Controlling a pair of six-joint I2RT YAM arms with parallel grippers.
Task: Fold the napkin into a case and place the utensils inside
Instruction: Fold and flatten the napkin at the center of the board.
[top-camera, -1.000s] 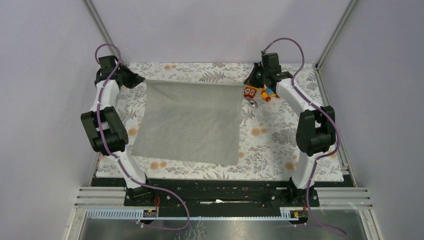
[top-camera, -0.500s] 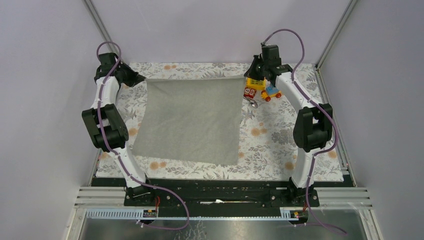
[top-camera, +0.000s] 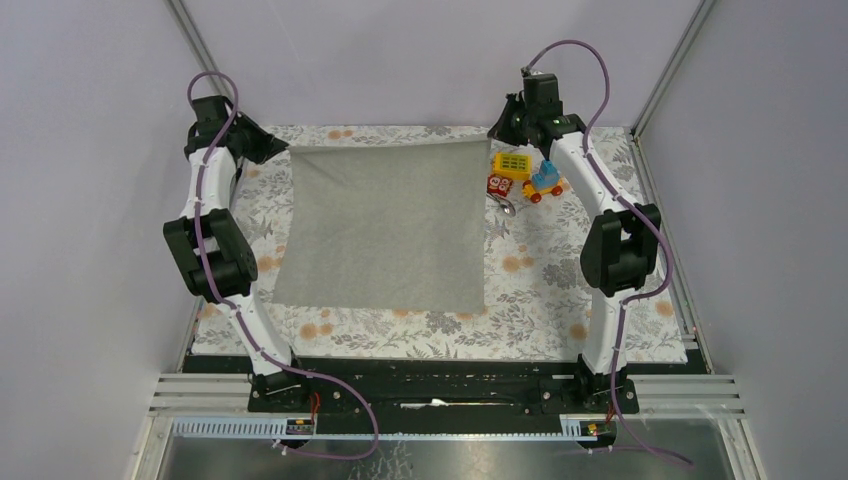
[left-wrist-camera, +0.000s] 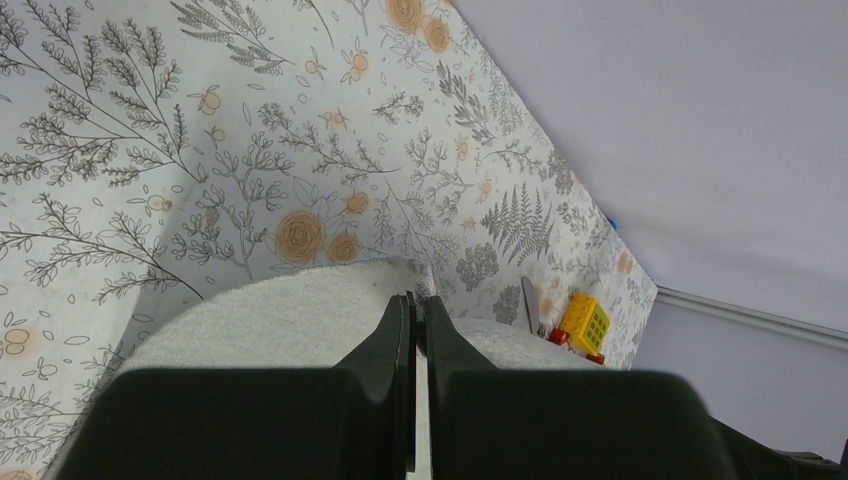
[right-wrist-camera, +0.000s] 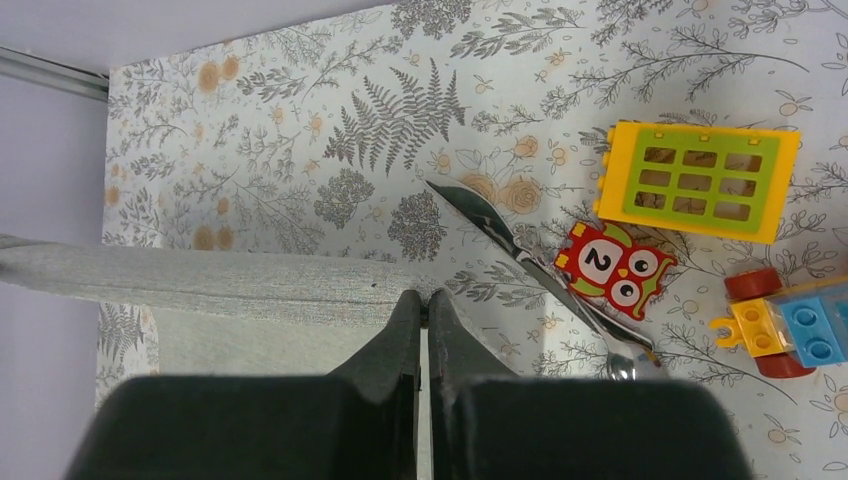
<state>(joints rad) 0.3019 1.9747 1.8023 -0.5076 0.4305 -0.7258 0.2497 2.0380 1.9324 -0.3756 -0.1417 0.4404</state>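
The grey napkin (top-camera: 385, 225) is spread over the floral tablecloth (top-camera: 540, 290), its far edge lifted. My left gripper (top-camera: 282, 150) is shut on the napkin's far left corner (left-wrist-camera: 330, 310). My right gripper (top-camera: 490, 140) is shut on its far right corner (right-wrist-camera: 250, 275). The silver utensils (right-wrist-camera: 530, 270) lie on the cloth just right of the napkin, partly under the owl block; a spoon bowl (right-wrist-camera: 620, 368) shows at their near end. In the top view they show as a small silver piece (top-camera: 506, 207). One utensil tip shows in the left wrist view (left-wrist-camera: 528, 303).
Toy blocks sit at the far right: a red owl block (right-wrist-camera: 612, 268), a yellow-green window block (right-wrist-camera: 697, 180) and a blue-and-yellow toy car (top-camera: 543, 182). Grey walls close in the back and sides. Metal rails run along the near edge (top-camera: 440, 395).
Both grippers have moved toward the far edge with the napkin's far corners, drawing the napkin flatter and squarer. The right arm has moved off the toy blocks, which now show fully.
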